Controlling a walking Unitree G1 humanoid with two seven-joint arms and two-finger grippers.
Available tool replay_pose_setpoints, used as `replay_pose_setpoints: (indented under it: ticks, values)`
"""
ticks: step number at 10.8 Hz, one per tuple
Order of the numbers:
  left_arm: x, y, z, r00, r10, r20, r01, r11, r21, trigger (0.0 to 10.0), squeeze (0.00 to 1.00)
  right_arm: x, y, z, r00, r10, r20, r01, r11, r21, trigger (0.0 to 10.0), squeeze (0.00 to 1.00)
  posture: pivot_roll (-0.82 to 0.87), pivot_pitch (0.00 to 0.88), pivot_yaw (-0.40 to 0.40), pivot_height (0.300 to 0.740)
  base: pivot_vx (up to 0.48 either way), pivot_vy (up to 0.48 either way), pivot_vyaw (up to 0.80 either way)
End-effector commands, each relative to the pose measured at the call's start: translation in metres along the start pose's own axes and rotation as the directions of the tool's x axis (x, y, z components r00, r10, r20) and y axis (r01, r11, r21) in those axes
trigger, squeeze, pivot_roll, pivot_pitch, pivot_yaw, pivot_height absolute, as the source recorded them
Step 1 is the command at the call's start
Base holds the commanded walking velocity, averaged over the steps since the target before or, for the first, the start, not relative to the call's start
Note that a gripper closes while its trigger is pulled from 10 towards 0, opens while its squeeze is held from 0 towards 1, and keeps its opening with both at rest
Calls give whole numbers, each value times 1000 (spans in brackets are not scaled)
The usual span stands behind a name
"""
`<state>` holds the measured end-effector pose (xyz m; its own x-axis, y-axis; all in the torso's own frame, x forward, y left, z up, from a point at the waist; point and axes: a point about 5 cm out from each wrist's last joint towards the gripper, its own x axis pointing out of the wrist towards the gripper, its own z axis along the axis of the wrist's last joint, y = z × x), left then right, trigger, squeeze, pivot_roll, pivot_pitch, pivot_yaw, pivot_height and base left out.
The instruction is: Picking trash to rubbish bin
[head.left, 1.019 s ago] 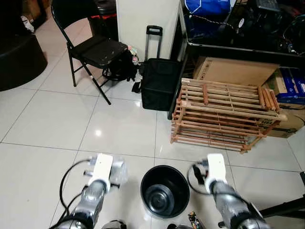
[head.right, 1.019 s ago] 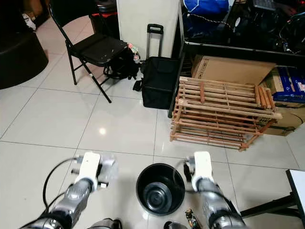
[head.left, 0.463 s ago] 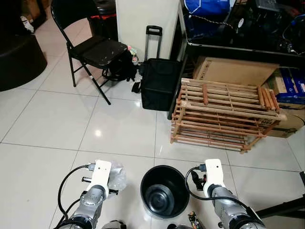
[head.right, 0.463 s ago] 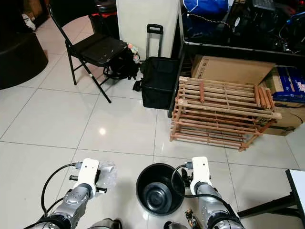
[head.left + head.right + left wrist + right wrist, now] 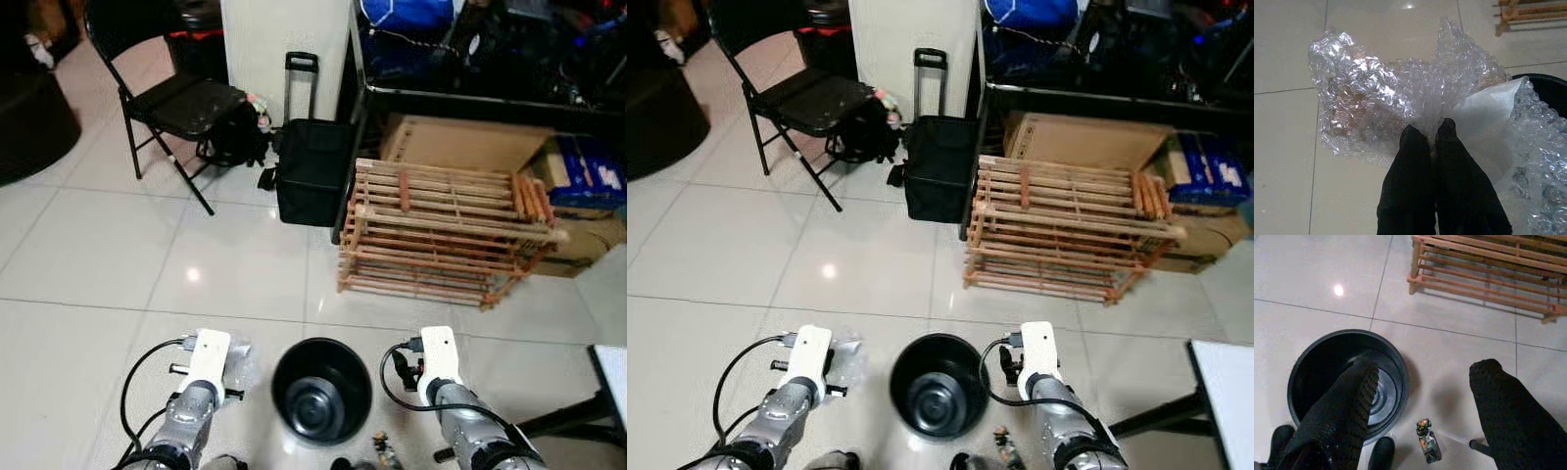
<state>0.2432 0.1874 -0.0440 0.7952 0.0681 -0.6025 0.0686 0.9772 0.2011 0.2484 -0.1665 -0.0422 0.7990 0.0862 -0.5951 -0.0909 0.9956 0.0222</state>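
Note:
A crumpled sheet of clear bubble wrap point(image 5: 1400, 93) with a white paper piece hangs from my left gripper point(image 5: 1427, 128), which is shut on it above the tiled floor. In the left eye view the wrap point(image 5: 241, 356) shows beside my left wrist, left of the round black bin point(image 5: 282, 364). The bin point(image 5: 1308, 357) stands between my arms and looks empty. My right gripper point(image 5: 1426, 366) is open over the bin's right rim, holding nothing. A small colourful wrapper point(image 5: 1426, 442) lies on the floor right of the bin.
A wooden slatted rack point(image 5: 441, 235) lies ahead on the right, with cardboard boxes under a black table behind it. A black trolley bag point(image 5: 313, 181) and a folding chair point(image 5: 167, 98) stand further back. A white tabletop corner point(image 5: 1227, 397) and a black stand leg point(image 5: 549, 423) are at my right.
Both arms drew back a little a second ago, the left still gripping the wrap. Since then the camera has turned slightly right, and the whole scene has slid left.

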Motion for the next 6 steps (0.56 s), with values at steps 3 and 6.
replay_pose_setpoints:
  ticks: [3,6]
  values:
    - [0,-1,-2,1000,6,-3,-6,1000,-4,10000,0,-1,-2,-2,1000,-4,-9,4,1000,0,10000,0,37,89,-65,740,0,-290,0]
    - [0,-1,-1,1000,9,1,-9,1000,-6,10000,0,-1,-2,-2,1000,-3,-8,3,1000,3,10000,0,37,90,-65,740,0,-170,0]
